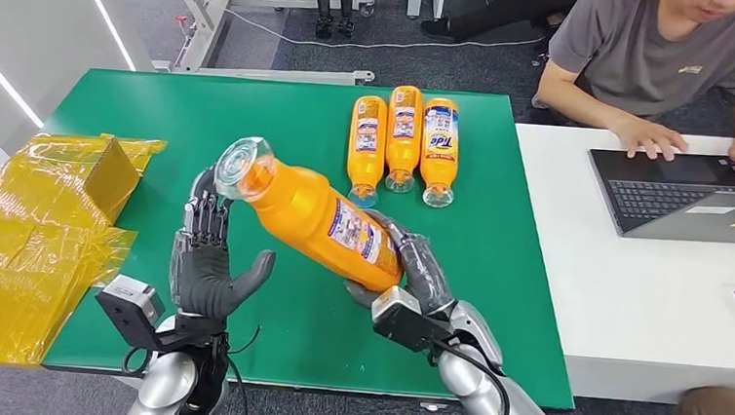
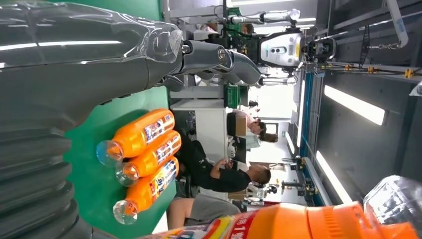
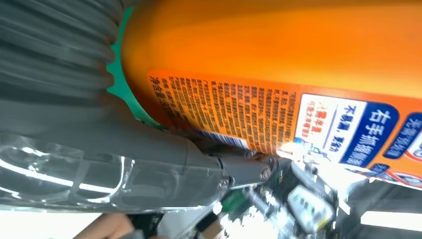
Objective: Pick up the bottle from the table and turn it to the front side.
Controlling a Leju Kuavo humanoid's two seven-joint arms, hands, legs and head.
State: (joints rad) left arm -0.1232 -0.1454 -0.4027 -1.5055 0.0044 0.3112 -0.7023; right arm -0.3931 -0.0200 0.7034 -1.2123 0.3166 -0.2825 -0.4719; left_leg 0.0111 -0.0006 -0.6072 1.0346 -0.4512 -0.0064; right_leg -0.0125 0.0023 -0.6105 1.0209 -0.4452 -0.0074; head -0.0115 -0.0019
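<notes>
An orange bottle [image 1: 319, 214] with a clear cap is lifted above the green table [image 1: 155, 115], tilted with its cap up toward the left. My right hand [image 1: 408, 269] grips its lower body, with the back label [image 3: 239, 107] facing the wrist camera. My left hand [image 1: 205, 260] stands open just below the cap end, palm toward the bottle, not touching it. The cap end [image 2: 393, 204] of the held bottle shows in the left wrist view.
Three more orange bottles [image 1: 403, 137] lie side by side at the table's far middle. Crumpled yellow plastic [image 1: 39, 233] covers the left edge. A person [image 1: 668, 53] works at a laptop [image 1: 687, 196] on the white table [image 1: 630, 304] to the right.
</notes>
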